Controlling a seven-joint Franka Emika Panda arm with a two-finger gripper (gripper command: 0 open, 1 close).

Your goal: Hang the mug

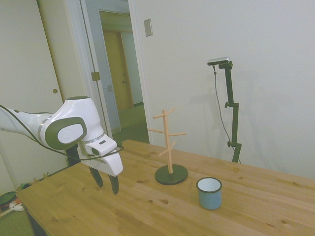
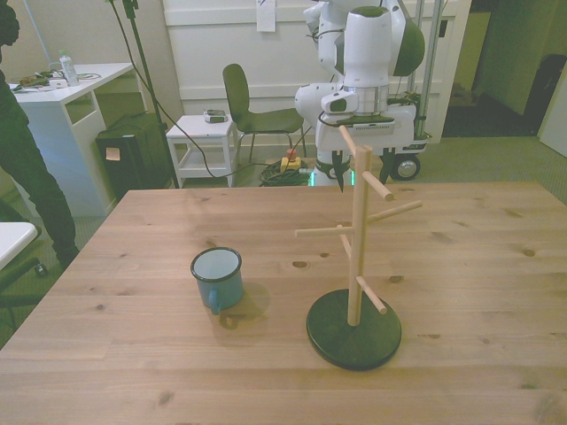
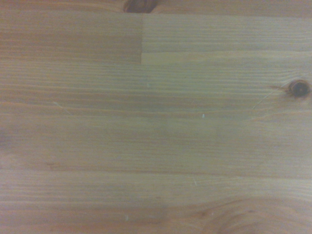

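Your gripper [image 1: 107,183] hangs just above the wooden surface [image 1: 147,206] near the robot's edge, fingers pointing down with a wide gap between them and nothing in it, so it is parted and empty. The wrist view confirms that: only bare plank and a knot [image 3: 299,88], no mug under the camera. The mug [image 2: 217,277] stands upright on the surface, mouth up, well apart from the gripper and beside the rack [image 2: 356,257], on the front view's left of its black base [image 2: 354,332] and not touching it. I read its handle as facing the front camera, though it is small and hard to make out. That matters, because the handle is what must slide over a peg [image 2: 390,211]. The pegs slant upward, so a hung mug should stay put. Nothing is grasped yet; you're at the approach, and the mug is your next target.
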